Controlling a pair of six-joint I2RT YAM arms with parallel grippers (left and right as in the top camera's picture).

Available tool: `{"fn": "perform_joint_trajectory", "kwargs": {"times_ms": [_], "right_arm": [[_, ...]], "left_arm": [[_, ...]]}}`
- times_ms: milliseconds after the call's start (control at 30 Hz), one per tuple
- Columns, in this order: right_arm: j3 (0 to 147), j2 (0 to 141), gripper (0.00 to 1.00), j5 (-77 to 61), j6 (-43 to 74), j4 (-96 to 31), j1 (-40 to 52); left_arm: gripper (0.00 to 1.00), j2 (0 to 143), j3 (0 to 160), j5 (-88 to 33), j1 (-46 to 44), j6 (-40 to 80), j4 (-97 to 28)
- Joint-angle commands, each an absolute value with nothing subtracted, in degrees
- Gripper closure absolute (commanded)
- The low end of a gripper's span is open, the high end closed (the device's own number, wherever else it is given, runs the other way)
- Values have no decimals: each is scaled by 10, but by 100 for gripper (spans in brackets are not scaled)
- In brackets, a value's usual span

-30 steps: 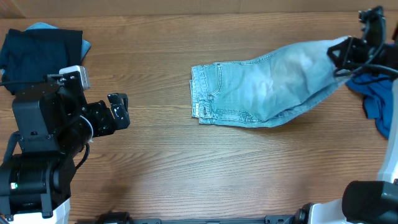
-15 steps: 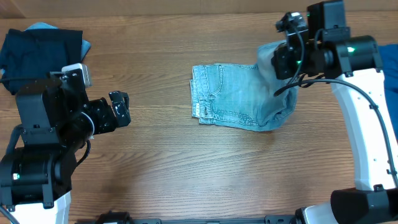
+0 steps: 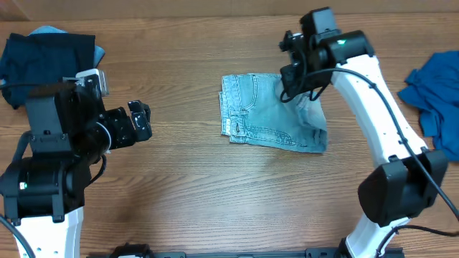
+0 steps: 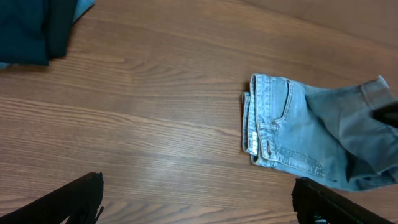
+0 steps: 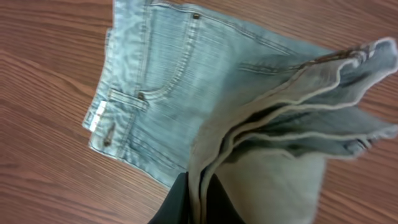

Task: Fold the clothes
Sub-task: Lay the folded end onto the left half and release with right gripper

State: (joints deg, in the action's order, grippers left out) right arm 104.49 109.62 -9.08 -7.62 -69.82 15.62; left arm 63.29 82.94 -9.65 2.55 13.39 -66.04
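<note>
Centrally on the wooden counter [image 3: 215,208], the pale denim shorts [image 3: 254,115] are being kept partly flat, with the waistband and a stitched pocket turned toward the left arm's side. The other end of the shorts is being gripped by the right end effector [image 3: 290,87], whose dark fingers [image 5: 177,205] are being pressed shut on a bunched stack of hem layers. That gripped end is being held raised above the flat part, so that the cloth is being doubled over itself. In the right wrist view, several hem edges are being shown fanned out just above the fingers. The left end effector [image 3: 141,120] is being held over bare wood, well apart from the shorts, with its fingers spread wide and nothing between them. A dark navy garment [image 3: 46,54] is being left at the far left corner of the counter, with a scrap of lighter blue cloth showing at its edge. A royal-blue garment [image 3: 434,97] is being left crumpled at the right edge of the counter, apart from both arms.
</note>
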Motion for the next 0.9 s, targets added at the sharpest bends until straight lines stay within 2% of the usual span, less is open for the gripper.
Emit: {"fn": "perform_joint_trajectory", "kwargs": {"times_ms": [0,567,867], "right_arm": [[1061,1111,96,-90,-53,-683,184],[1061,1181,96,-90,-27,-644,301],[1061,1202,96,-90,-12,-630,312]], "left_arm": [[0,642,834,-99,22,133,-660],[0,690,834,-99,22,133,-663],[0,702,834,-96,22,133,-737]]}}
